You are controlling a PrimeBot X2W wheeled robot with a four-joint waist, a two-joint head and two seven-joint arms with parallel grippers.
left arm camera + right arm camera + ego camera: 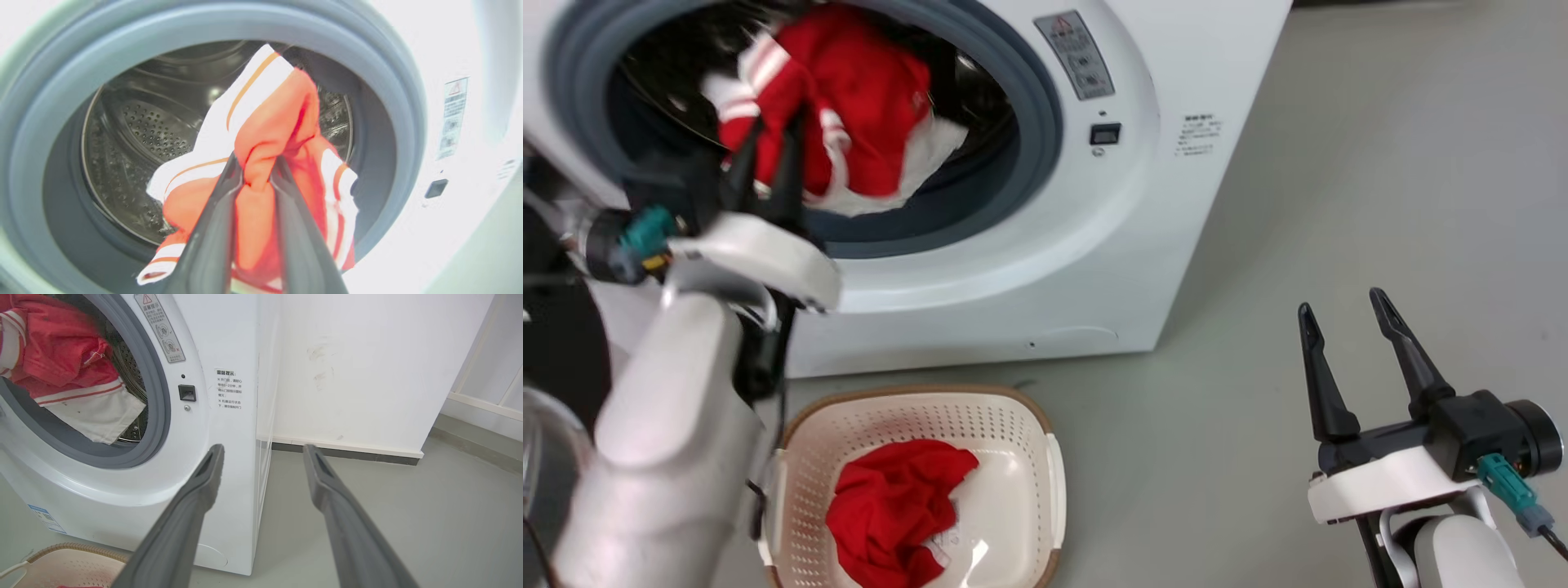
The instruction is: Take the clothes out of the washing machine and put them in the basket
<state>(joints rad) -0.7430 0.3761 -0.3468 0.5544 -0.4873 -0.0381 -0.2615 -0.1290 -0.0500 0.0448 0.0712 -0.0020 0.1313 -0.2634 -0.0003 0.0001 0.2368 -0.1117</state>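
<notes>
I clamp the left gripper point(257, 164) on the striped garment point(278, 106) at the mouth of the washing machine point(1094, 269), to lift it out; the right gripper point(1341, 300) idles beside it, wide.

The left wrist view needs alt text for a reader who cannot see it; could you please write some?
The left gripper is shut on a fold of the red-and-white striped garment, which hangs in the washing machine's grey-rimmed porthole, with the perforated steel drum behind.

the striped garment point(866, 90), pinched in the left gripper point(256, 165), fills much of the open porthole of the washing machine point(1094, 269). the basket point(915, 394) has bare room right of the plain red garment point(890, 506). the floor point(1380, 163) right of the machine lies open.
</notes>
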